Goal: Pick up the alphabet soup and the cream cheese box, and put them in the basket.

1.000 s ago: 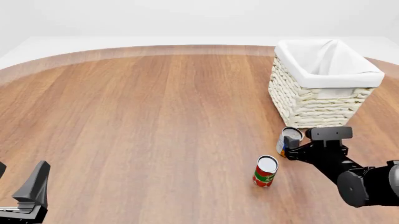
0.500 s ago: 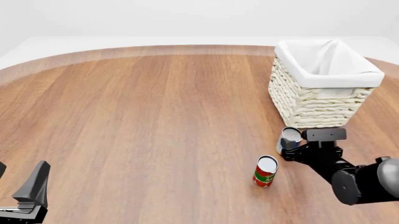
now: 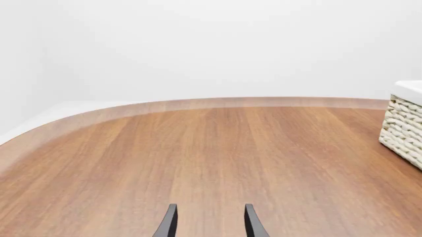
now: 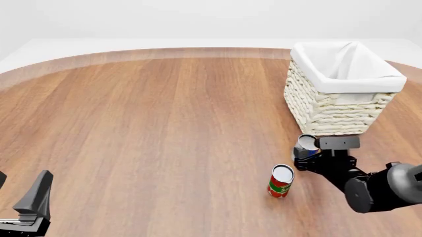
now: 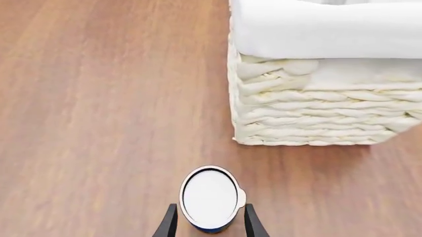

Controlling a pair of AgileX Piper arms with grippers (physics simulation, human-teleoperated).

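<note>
My right end effector (image 5: 209, 224) has its dark fingers against both sides of the round, silver-topped alphabet soup (image 4: 305, 146) on the wood-grain surface (image 4: 165, 123), near the knobbly woven basket (image 4: 343, 89); my left end effector (image 3: 209, 222) is spread, empty.

The right gripper (image 4: 305, 159) sits low over the wooden table (image 4: 165, 128), its fingers on either side of the alphabet soup (image 4: 305, 147), which stands upright between them. Just beyond the gripper and a little to its right stands the basket (image 4: 339, 89), near the can but apart from it. The red and green can (image 4: 281, 180) stands upright beside the gripper's left. The left gripper (image 4: 26, 210) rests well apart at the near left edge.
</note>
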